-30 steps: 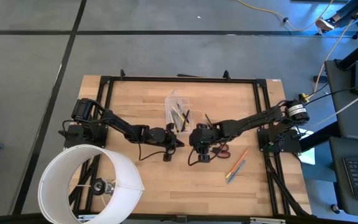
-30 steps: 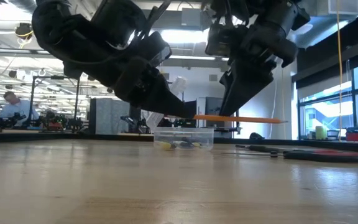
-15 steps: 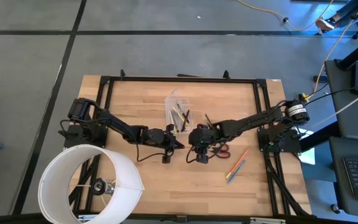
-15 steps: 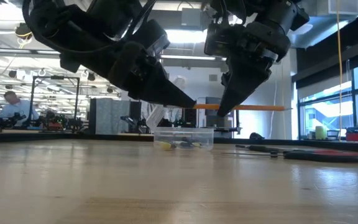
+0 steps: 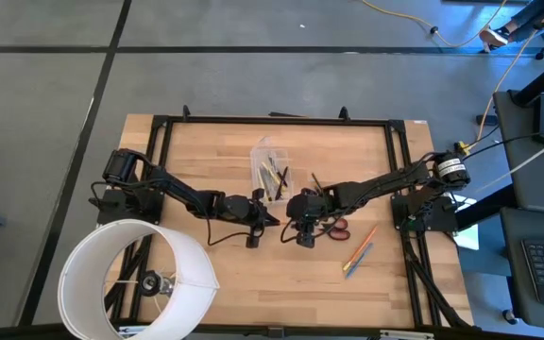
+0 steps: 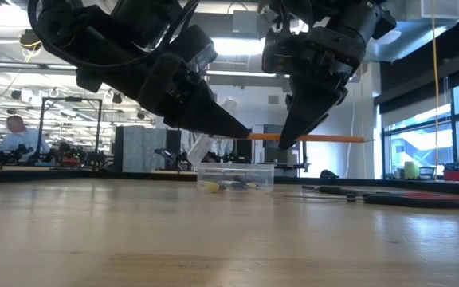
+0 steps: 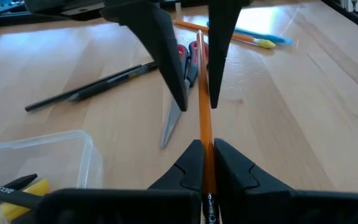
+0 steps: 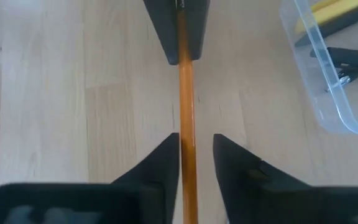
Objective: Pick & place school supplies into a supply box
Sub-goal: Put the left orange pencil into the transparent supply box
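Note:
An orange pencil (image 6: 325, 138) hangs level above the table between both grippers. My left gripper (image 7: 205, 163) is shut on it. My right gripper (image 8: 196, 163) is open, with a finger on either side of the pencil's shaft (image 8: 186, 99). The shaft lies close against one finger; whether they touch, I cannot tell. The clear supply box (image 5: 272, 170) stands on the table just beyond the grippers, with yellow and black items inside. Red-handled scissors (image 5: 336, 227), black pens (image 7: 92, 87) and an orange and a blue pencil (image 5: 359, 250) lie on the table. My left gripper pinches the orange pencil near its left end (image 7: 204, 140) between its two fingers. The fingers slant down from the table's left and lie along the pencil. The pencil is lifted clear of the table and sticks out level toward the right.
A large white cylinder (image 5: 135, 279) stands over the table's near left corner. A black frame (image 5: 272, 121) runs around the tabletop. Bare wood lies near the table's near edge (image 5: 272, 293). A person (image 6: 10, 131) sits far off in the room behind.
The left gripper and the orange pencil have risen a little above the table. The pencil has stayed level. The left arm has lifted up along with it.

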Controlling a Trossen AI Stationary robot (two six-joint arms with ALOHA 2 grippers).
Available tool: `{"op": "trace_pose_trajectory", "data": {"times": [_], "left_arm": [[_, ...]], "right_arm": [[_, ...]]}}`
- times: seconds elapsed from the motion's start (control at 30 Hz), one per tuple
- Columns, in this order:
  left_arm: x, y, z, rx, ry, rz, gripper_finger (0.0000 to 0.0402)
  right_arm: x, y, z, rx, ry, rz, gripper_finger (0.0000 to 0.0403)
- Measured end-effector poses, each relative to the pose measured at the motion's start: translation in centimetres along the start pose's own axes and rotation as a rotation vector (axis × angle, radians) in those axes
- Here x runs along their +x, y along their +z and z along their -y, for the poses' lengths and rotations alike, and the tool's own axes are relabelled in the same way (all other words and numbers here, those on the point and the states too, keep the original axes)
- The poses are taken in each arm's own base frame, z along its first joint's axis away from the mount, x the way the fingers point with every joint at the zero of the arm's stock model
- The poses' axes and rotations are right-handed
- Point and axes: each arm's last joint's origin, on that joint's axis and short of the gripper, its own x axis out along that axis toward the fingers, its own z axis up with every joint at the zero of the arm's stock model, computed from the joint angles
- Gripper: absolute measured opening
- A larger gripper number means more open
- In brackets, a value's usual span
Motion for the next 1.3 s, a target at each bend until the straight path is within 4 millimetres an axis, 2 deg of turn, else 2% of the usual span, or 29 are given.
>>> {"op": "trace_pose_trajectory", "data": {"times": [0.2, 0.33, 0.5, 0.67, 0.9, 1.17, 1.3], "left_arm": [[0.0, 0.0, 0.0, 0.013, 0.001, 0.000, 0.0013], [0.0, -0.1, 0.0, 0.016, 0.001, -0.006, 0.0022], [-0.1, -0.4, 0.0, 0.055, -0.025, -0.046, 0.0056], [-1.3, 0.1, -0.1, 0.057, -0.031, -0.118, 0.0085], [-3.8, 0.4, -0.4, -0.002, -0.021, -0.211, 0.0094], [-6.6, -2.1, -1.0, -0.078, 0.078, -0.199, 0.0089], [-7.6, -2.6, -1.2, -0.089, 0.115, -0.150, 0.0092]], "right_arm": [[0.0, 0.0, 0.0, -0.024, 0.001, -0.003, 0.0033], [0.0, 0.0, 0.0, -0.024, 0.001, -0.003, 0.0030], [0.0, -0.3, 0.0, -0.005, 0.015, -0.039, 0.0030], [-0.1, -1.4, 0.5, 0.055, -0.048, -0.143, 0.0030], [-0.7, -1.6, 2.1, 0.241, -0.188, -0.163, 0.0030], [-3.2, -0.2, 5.0, 0.467, -0.334, 0.000, 0.0030], [-3.3, 0.8, 7.1, 0.557, -0.326, 0.081, 0.0030]]}}
